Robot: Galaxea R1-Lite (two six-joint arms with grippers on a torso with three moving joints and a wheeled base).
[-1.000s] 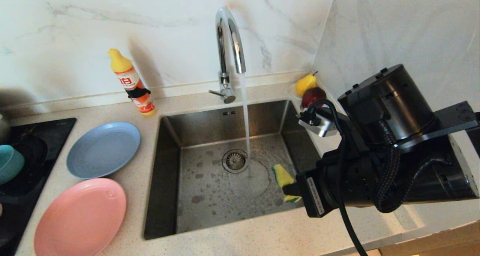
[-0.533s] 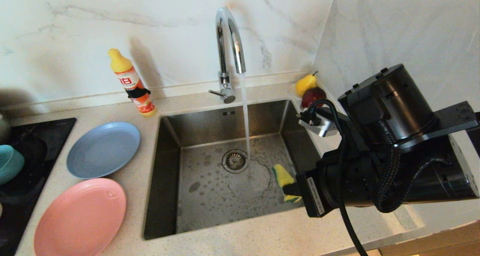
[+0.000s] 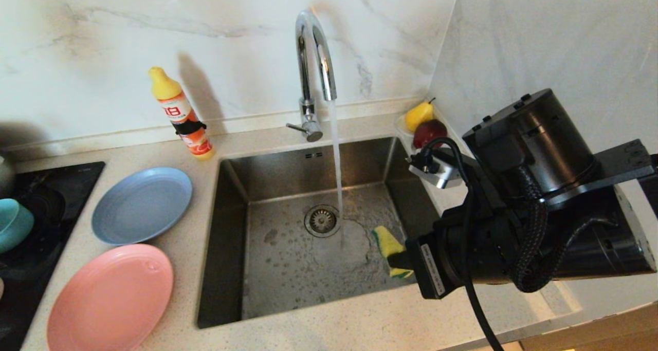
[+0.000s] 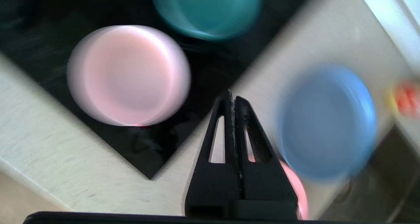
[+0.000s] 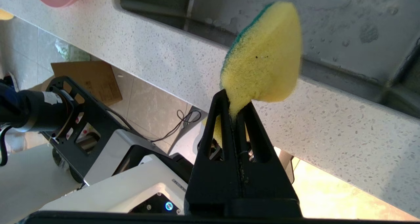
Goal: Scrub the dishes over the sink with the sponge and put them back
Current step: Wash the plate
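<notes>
The square stainless-steel sink (image 3: 308,238) is the landmark here, with water running from the tall chrome gooseneck tap (image 3: 314,58) onto the basin floor beside the round drain. The right gripper (image 5: 234,111) hangs over the sink's right front corner, its jaws pinched tight on the middle of the small yellow sponge with the dark green scouring side (image 5: 264,56), so the sponge lies crosswise to the fingers with an end sticking out on either side, above the wet basin. Every dish lies to the left of the sink, well apart from that sponge: the large grey-blue plate (image 3: 141,204) on the counter just beside the sink's left rim, the large salmon-pink plate (image 3: 110,297) nearer the front edge below it, and the teal bowl (image 3: 14,223) farther left on the black cooktop. The left gripper (image 4: 233,101) is out of the head view but hovers above this group, its two fingers pressed together with nothing between them; the wrist view shows the pale pink-white bowl (image 4: 128,74) and the teal bowl on the cooktop beneath it. Judging from this, the left arm is much the nearer one to fetch a dish and would have to open first, carrying it rightward to the sponge over the sink.
</notes>
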